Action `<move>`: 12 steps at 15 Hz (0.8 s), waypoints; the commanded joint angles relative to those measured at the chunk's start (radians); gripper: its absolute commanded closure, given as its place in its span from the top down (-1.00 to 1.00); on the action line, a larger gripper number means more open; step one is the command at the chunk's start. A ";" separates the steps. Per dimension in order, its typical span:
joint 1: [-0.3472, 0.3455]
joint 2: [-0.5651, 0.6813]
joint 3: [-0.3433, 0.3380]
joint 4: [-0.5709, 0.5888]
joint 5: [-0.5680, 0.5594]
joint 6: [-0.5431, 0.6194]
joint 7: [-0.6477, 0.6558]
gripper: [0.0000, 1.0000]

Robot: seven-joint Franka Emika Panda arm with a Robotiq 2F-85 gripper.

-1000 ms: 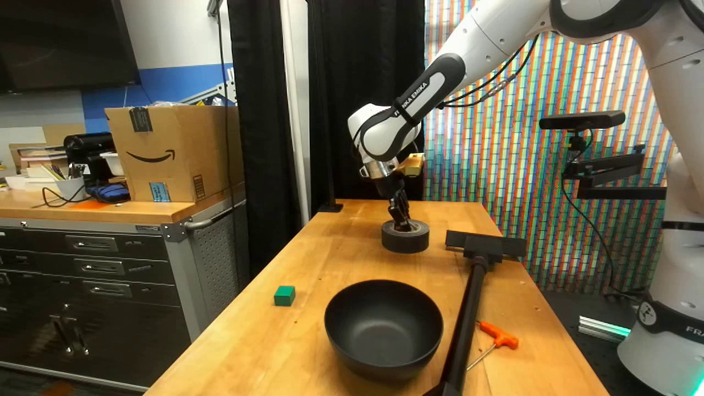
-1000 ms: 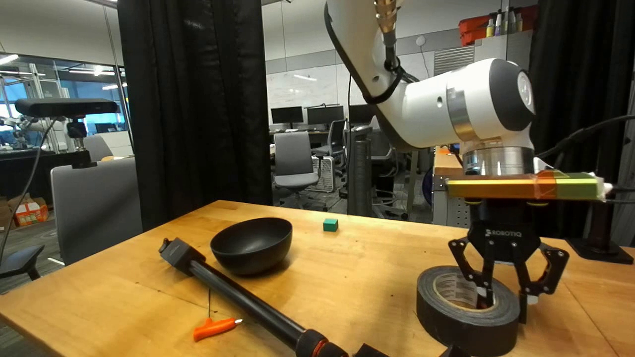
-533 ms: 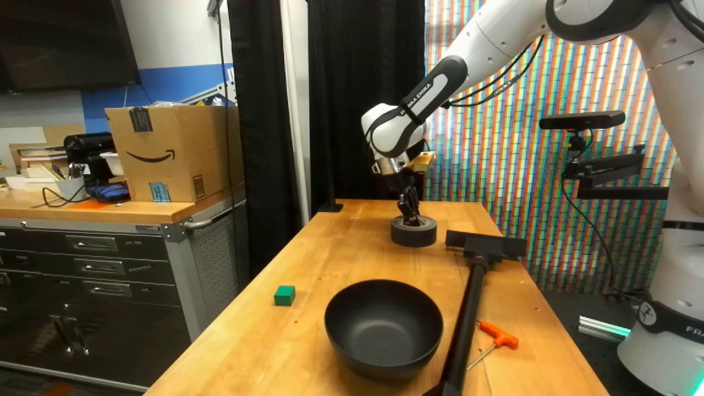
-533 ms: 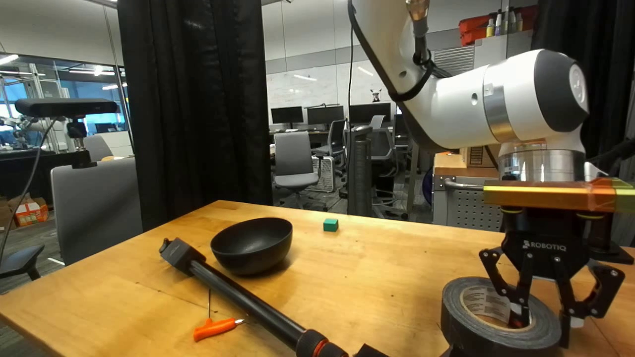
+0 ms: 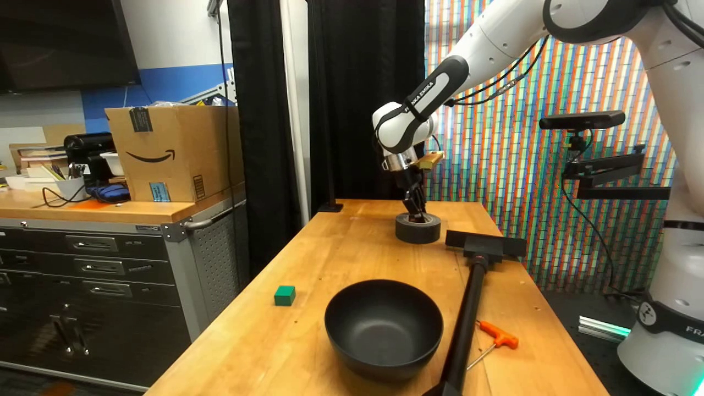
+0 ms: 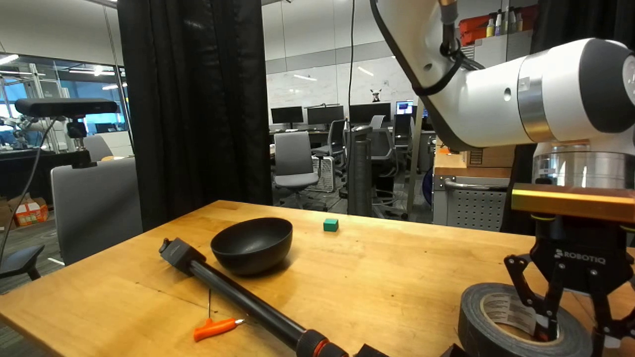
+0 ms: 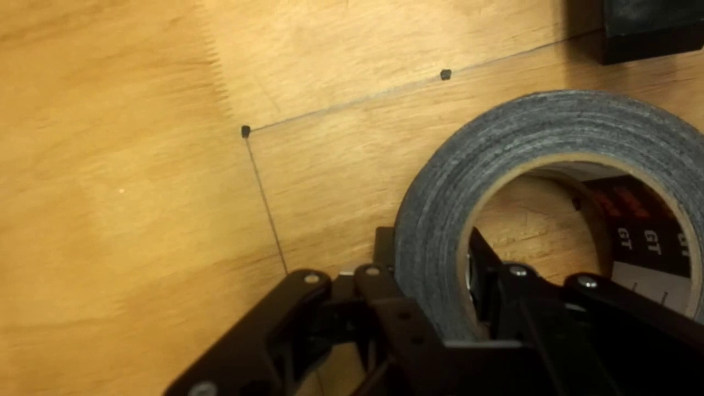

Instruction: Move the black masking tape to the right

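The black masking tape (image 5: 418,233) is a squat black roll with a pale core, near the far end of the table, just left of the black tool's head in an exterior view. It also shows at the lower right of an exterior view (image 6: 472,322), partly cut off. My gripper (image 5: 416,218) is shut on the roll's wall. In the wrist view the gripper (image 7: 432,258) has one finger inside the hole and one outside, with the tape (image 7: 440,198) between them. I cannot tell whether the roll's underside touches the table.
A long black T-shaped tool (image 5: 472,308) lies along the table's side. A large black bowl (image 5: 384,330) stands beside it. A green cube (image 5: 284,296) and an orange-handled hex key (image 5: 498,335) lie on the table (image 5: 341,258). A black block (image 7: 653,27) shows near the tape.
The gripper has moved to the right in both exterior views, bringing the tape with it toward the tool's head. The bowl, tool, cube and hex key have not moved.
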 commanded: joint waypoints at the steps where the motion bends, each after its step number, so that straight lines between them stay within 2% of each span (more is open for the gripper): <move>1: -0.009 0.045 -0.015 0.020 0.007 0.017 -0.013 -0.83; 5: 0.005 0.044 -0.011 0.024 -0.007 0.013 -0.003 -0.83; 6: 0.008 0.045 -0.011 0.026 -0.011 0.011 0.001 -0.57; 7: 0.011 0.045 -0.011 0.026 -0.014 0.011 0.002 0.17; 8: 0.012 0.044 -0.011 0.025 -0.019 0.011 0.001 0.18; 9: 0.011 0.009 -0.007 0.004 -0.003 -0.003 -0.001 0.31; 10: 0.011 0.015 -0.007 0.003 -0.003 -0.003 -0.001 -0.05; 12: 0.010 0.019 -0.007 0.002 -0.003 -0.003 -0.001 0.28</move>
